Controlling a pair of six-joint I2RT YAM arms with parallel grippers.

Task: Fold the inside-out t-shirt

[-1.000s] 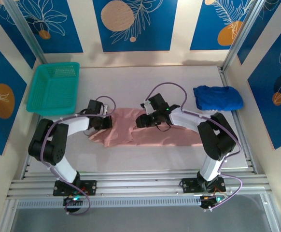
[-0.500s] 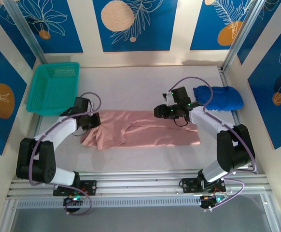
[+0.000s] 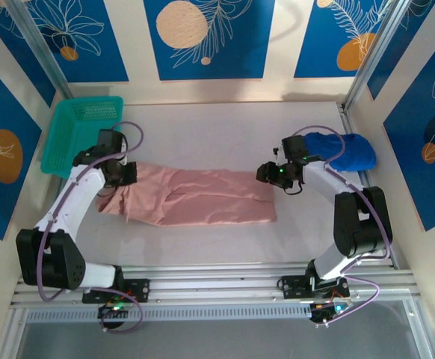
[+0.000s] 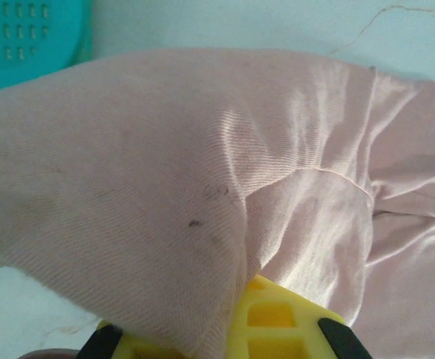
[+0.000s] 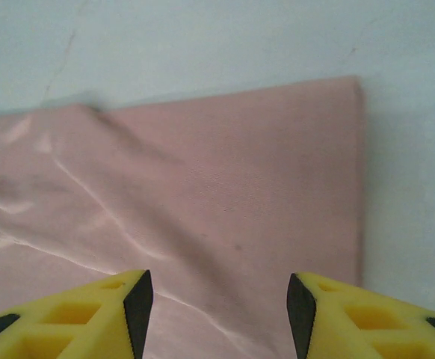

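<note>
The inside-out t-shirt [image 3: 202, 198] lies stretched in a long salmon-pink band across the table, its left end bunched near the basket. My left gripper [image 3: 122, 176] is shut on that left end. In the left wrist view the cloth [image 4: 165, 149] drapes over the yellow fingers [image 4: 277, 321] and hides the jaws. My right gripper [image 3: 264, 173] hovers open just over the shirt's right end. In the right wrist view its fingertips [image 5: 220, 314] stand apart above flat cloth [image 5: 202, 172], with nothing between them.
A teal basket [image 3: 83, 134] stands at the back left, close to my left gripper, and its corner shows in the left wrist view [image 4: 23, 37]. A royal-blue garment [image 3: 341, 149] lies at the back right, just behind my right arm. The pale table [image 3: 202, 127] stretches behind the shirt.
My left gripper has pulled the shirt's left end leftward toward the basket, and the whole shirt has slid left and stretched out. My right gripper has moved right along the cloth, its jaws widening.
</note>
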